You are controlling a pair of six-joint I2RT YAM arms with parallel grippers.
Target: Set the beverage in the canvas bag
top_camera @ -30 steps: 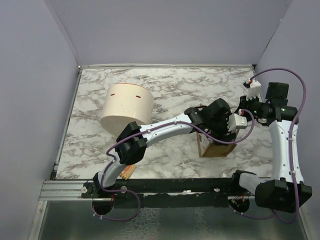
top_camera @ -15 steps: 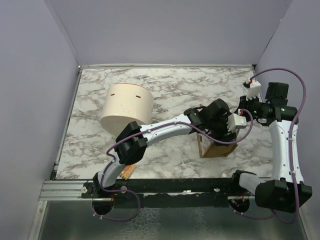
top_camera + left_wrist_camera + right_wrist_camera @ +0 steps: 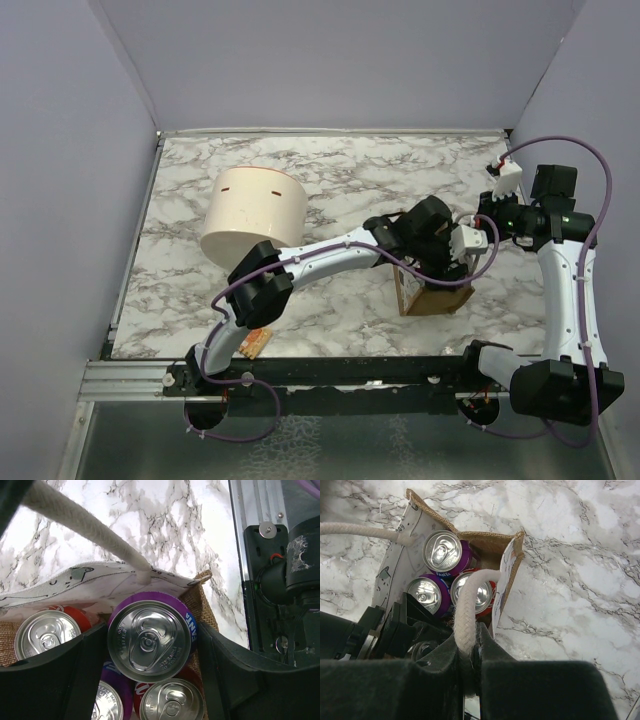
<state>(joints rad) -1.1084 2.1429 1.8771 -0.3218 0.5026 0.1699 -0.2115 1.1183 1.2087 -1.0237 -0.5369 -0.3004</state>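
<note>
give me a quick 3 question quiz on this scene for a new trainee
1. True or false: the right gripper is clamped on a rope handle of the canvas bag.
2. The can between the fingers of the left gripper is: (a) purple, (b) green, (c) yellow.
3. In the top view, what stands apart from the bag, to its left?

Key: 1 true. 2 a. 3 the cream tub.

Purple can (image 3: 441, 551), partial side lettering, apparently "Fanta", nothing else legible
</note>
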